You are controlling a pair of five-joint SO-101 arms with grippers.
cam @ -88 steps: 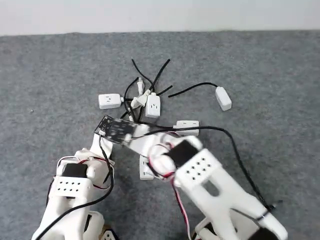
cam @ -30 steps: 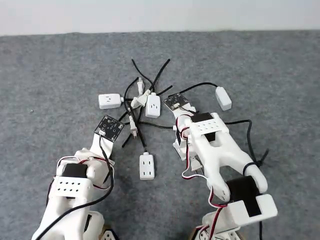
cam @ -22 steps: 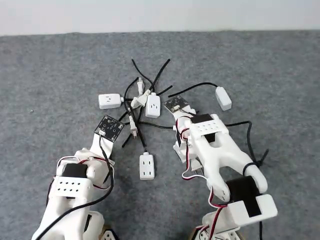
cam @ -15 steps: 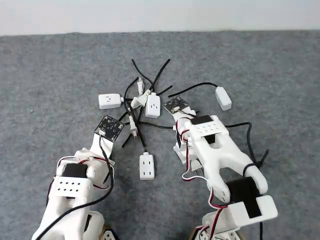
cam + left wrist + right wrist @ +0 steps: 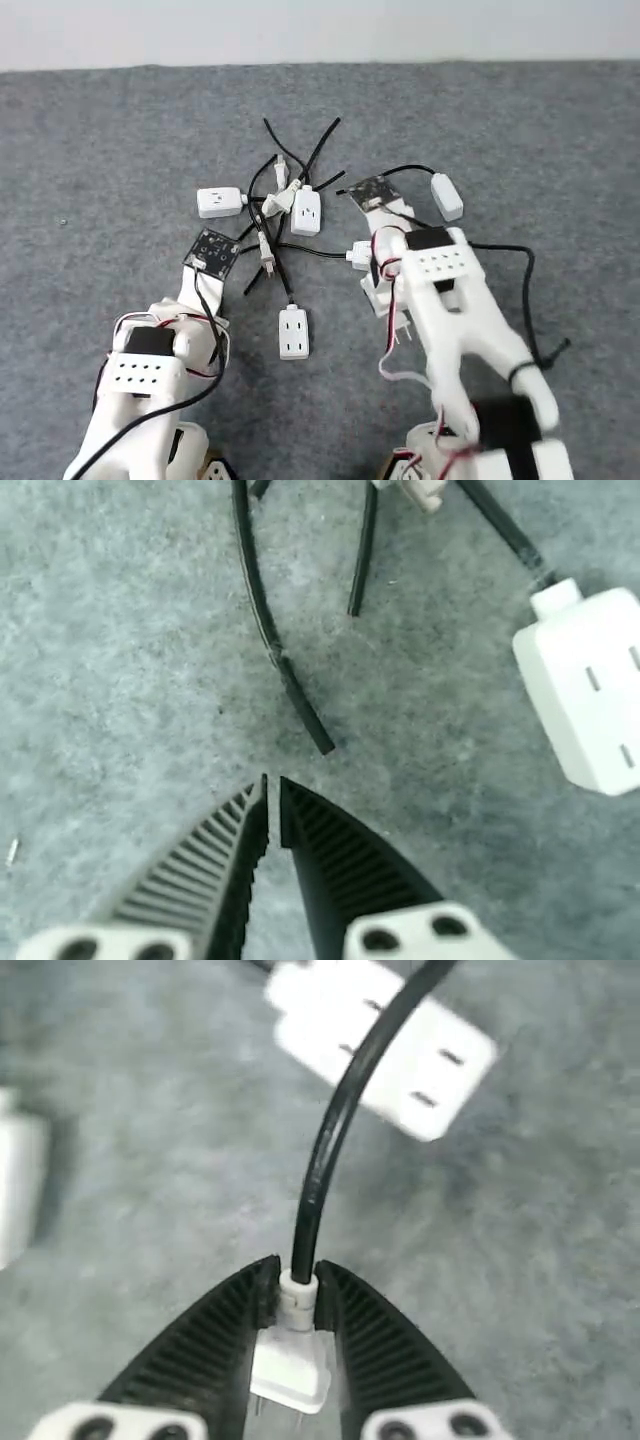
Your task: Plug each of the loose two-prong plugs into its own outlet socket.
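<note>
Grey felt-like table covering (image 5: 90,140).

- White two-prong plug (image 5: 290,1368): pinched between the closed fingers of the right gripper (image 5: 295,1268), prongs pointing back toward the wrist. Its black cord (image 5: 330,1150) crosses over a white outlet socket (image 5: 385,1045) lying beyond the tips.
- Left gripper (image 5: 272,782): fingers pressed together on nothing, low over bare covering, near a cut cord end (image 5: 305,715) and a second socket (image 5: 595,695).
- Mid-table: tangle of cords (image 5: 285,160) with a loose plug (image 5: 266,252) lying across it.
- A far socket (image 5: 447,196) lies apart, just beside the right arm.
</note>
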